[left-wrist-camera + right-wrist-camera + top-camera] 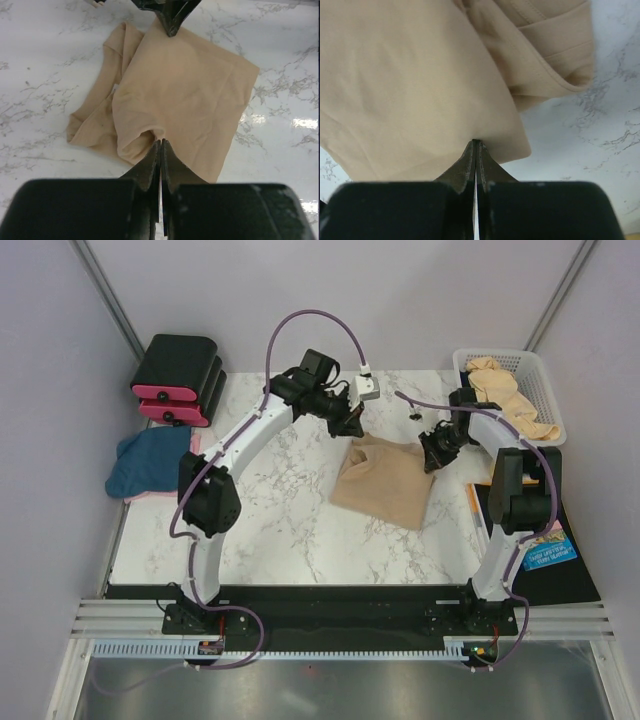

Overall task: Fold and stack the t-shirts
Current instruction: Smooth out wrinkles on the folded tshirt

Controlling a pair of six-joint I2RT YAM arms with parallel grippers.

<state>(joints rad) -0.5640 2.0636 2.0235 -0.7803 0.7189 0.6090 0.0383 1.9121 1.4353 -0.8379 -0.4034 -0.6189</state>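
Tan t-shirt (383, 485) lies rumpled on counter (280, 530), centre-right. Left tool (351, 425) at its rear-left corner, right tool (436, 450) at its rear-right edge. Dark blue t-shirt (150, 462) lies over pink t-shirt (150, 497) at left edge. Tan shirts (505, 390) in white basket (535, 375), rear right.

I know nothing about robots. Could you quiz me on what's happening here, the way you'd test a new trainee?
1. The left gripper and right gripper are both shut on what?
A) the tan t-shirt
B) a purple cable
C) a black-and-pink box
2. True or false: the blue t-shirt lies at the left edge of the table.
3. Fill in: more tan cloth lies in the white mesh ____ at the far right.

Key: 1 A; 2 true; 3 basket.
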